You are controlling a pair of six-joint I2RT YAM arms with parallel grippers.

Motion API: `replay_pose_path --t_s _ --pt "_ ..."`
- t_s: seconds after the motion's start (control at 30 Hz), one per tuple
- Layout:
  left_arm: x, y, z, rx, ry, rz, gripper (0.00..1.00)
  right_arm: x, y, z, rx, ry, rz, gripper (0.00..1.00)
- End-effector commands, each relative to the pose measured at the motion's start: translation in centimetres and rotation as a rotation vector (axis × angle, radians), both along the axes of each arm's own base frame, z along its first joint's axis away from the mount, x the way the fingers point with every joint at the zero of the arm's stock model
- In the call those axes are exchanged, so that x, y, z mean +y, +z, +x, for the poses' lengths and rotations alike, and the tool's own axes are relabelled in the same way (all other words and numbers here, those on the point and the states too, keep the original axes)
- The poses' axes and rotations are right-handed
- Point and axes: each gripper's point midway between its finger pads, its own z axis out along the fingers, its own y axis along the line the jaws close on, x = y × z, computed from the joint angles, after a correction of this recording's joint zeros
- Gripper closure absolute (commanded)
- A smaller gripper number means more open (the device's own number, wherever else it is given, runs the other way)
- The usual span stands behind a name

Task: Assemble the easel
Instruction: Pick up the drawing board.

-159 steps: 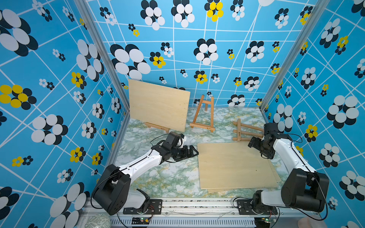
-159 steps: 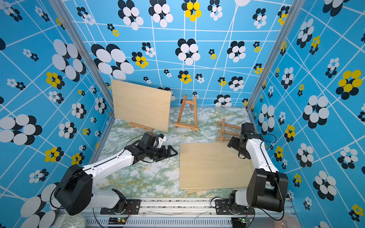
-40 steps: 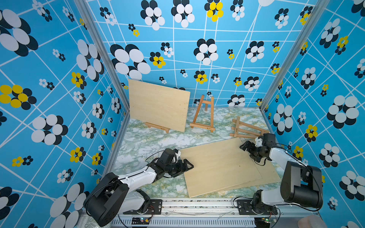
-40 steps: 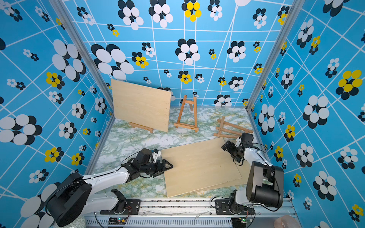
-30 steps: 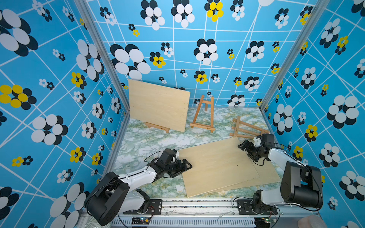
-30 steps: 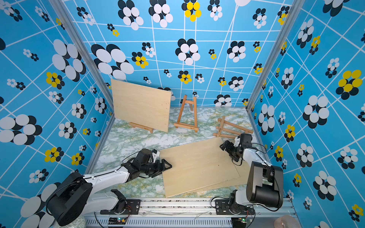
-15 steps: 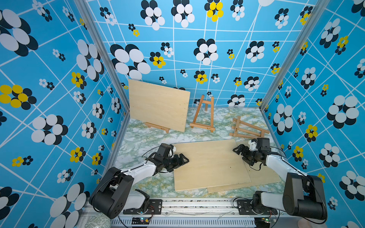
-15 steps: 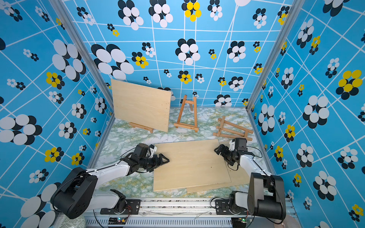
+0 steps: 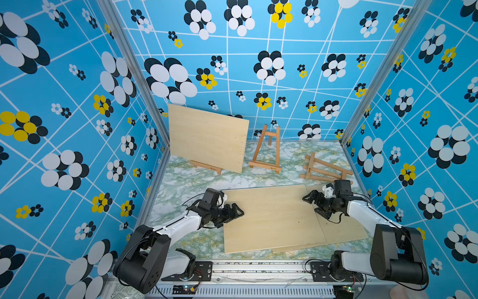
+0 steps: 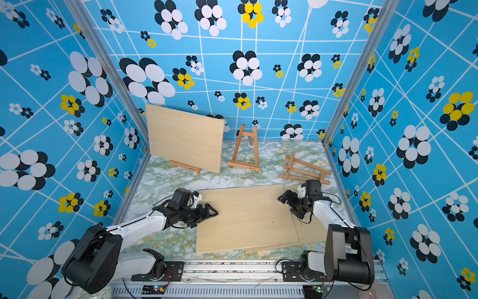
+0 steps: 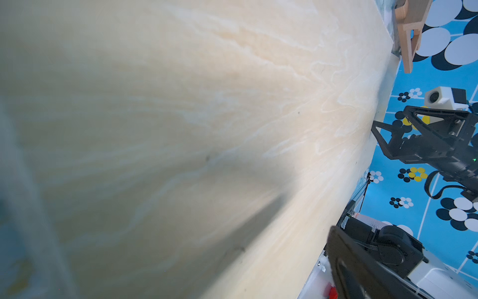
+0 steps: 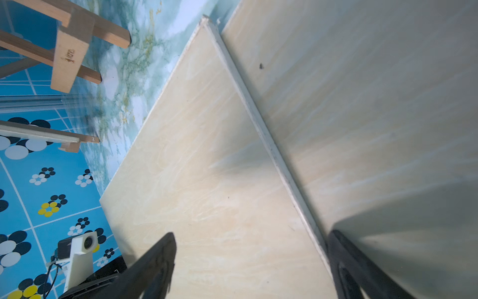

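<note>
Three small wooden easels sat along the back of the marble floor [image 9: 186, 181]. Loaded easel [image 9: 205, 166], back left: carried an upright board [image 9: 207, 137], with only the foot bar showing beneath it. Empty easel [image 9: 267, 151], centre back: stood upright just beside the upright board's right edge, nothing on its ledge. Fallen easel [image 9: 326, 169], back right: lay flat near the right wall.

In front, two more boards lay flat and overlapping. Upper board [image 9: 271, 217] covered most of the lower board [image 9: 344, 230], which showed only along the right and front edges. The right wrist view showed the upper board's edge as a pale step above the lower one.

Left gripper [image 9: 234, 213] sat at the upper board's left edge, jaws spread wide, released. One finger [image 11: 362, 269] showed in the left wrist view beside the board, which filled most of that view. Right gripper [image 9: 313, 206] sat at the right edge, jaws likewise wide apart, fingers [image 12: 152, 266] straddling that step, clamped on nothing. Blue flowered walls [image 9: 258, 51] enclosed the cell
</note>
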Motion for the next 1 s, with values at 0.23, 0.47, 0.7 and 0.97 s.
replay_pose_path --t_s 0.23,0.47,0.7,0.97 --pt "-0.2 -0.5 -1.7 0.066 -0.022 -0.071 0.07 2.8 -4.8 -8.4 0.432 0.04 0.138 0.07" --pt "-1.7 1.7 -0.6 0.017 -0.018 -0.194 0.1 3.2 -4.6 -8.3 0.423 0.047 0.166 0.08" --pt "-1.8 6.8 0.1 -0.076 -0.027 -0.268 0.16 3.3 -4.5 -8.1 0.418 0.047 0.168 0.08" --pt "-0.9 10.0 0.1 -0.122 0.011 -0.36 0.22 3.6 -4.2 -7.5 0.382 0.051 0.192 0.09"
